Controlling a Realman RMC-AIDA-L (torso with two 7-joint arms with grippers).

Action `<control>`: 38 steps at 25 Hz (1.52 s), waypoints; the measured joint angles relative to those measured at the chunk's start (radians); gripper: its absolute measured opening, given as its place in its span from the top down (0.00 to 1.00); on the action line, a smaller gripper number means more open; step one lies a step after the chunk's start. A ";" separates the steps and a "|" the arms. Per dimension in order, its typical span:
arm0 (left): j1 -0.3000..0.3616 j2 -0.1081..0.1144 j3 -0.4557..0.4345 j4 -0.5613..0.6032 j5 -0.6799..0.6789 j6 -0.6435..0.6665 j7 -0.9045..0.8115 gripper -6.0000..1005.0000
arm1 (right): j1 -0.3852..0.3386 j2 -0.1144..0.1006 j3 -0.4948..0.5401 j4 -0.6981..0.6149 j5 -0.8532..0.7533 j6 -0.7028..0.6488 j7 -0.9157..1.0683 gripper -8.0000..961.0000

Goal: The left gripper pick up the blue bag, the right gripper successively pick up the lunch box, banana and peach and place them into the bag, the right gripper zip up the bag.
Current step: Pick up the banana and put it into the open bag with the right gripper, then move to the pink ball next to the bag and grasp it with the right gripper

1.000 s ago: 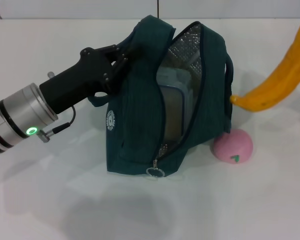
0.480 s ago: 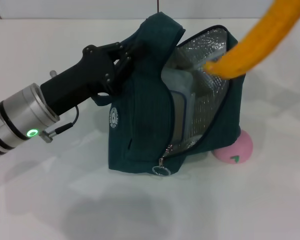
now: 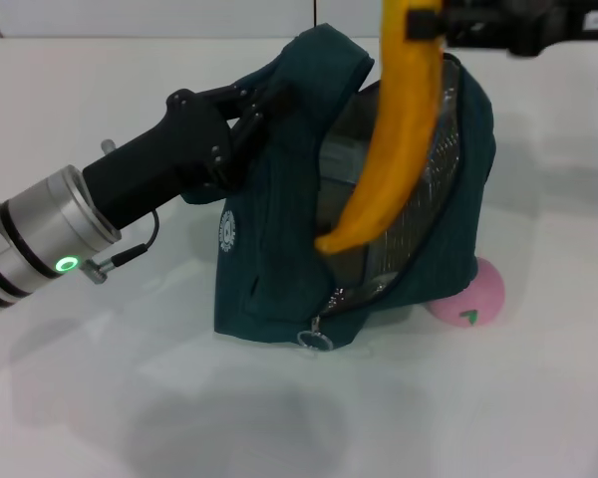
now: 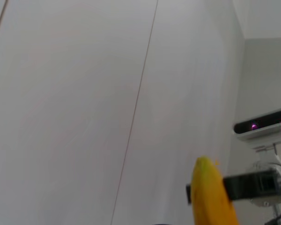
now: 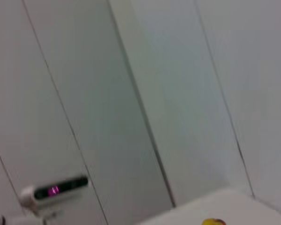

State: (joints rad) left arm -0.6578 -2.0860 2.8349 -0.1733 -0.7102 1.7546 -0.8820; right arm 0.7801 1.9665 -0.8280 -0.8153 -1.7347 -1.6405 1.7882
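Observation:
The blue bag (image 3: 269,259) stands on the white table (image 3: 100,398) with its zip open and its silver lining showing. My left gripper (image 3: 247,110) is shut on the bag's top and holds it up. My right gripper (image 3: 426,22) is at the top of the head view, above the bag, shut on the banana (image 3: 394,139). The banana hangs almost upright with its lower tip inside the bag's mouth. The lunch box (image 3: 336,171) is inside the bag, mostly hidden by the banana. The pink peach (image 3: 471,296) lies on the table against the bag's right side. The banana (image 4: 214,199) also shows in the left wrist view.
The zip pull ring (image 3: 312,340) hangs at the bag's lower front. In the left wrist view the right gripper (image 4: 253,184) shows beside the banana, with the right arm's wrist camera (image 4: 262,124) behind it. The right wrist view shows wall panels and the banana's end (image 5: 214,221).
The banana has swung from slanting across the bag's opening to hanging nearly upright, its tip lower in the bag's mouth. The right gripper has moved left into view above the bag.

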 joint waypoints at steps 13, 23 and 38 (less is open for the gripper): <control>0.001 0.000 0.003 0.000 -0.008 -0.004 0.000 0.90 | -0.048 0.046 -0.041 0.003 -0.066 0.104 -0.083 0.51; 0.002 -0.001 -0.001 0.000 -0.011 -0.008 0.015 0.90 | -0.253 0.038 -0.028 0.000 0.217 -0.045 -0.331 0.21; 0.011 -0.002 -0.001 0.000 -0.012 -0.008 0.039 0.89 | -0.542 0.025 0.010 0.294 0.253 0.000 -0.832 0.11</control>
State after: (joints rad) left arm -0.6470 -2.0875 2.8338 -0.1733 -0.7227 1.7471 -0.8435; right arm 0.2384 1.9920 -0.8185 -0.5215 -1.4819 -1.6406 0.9565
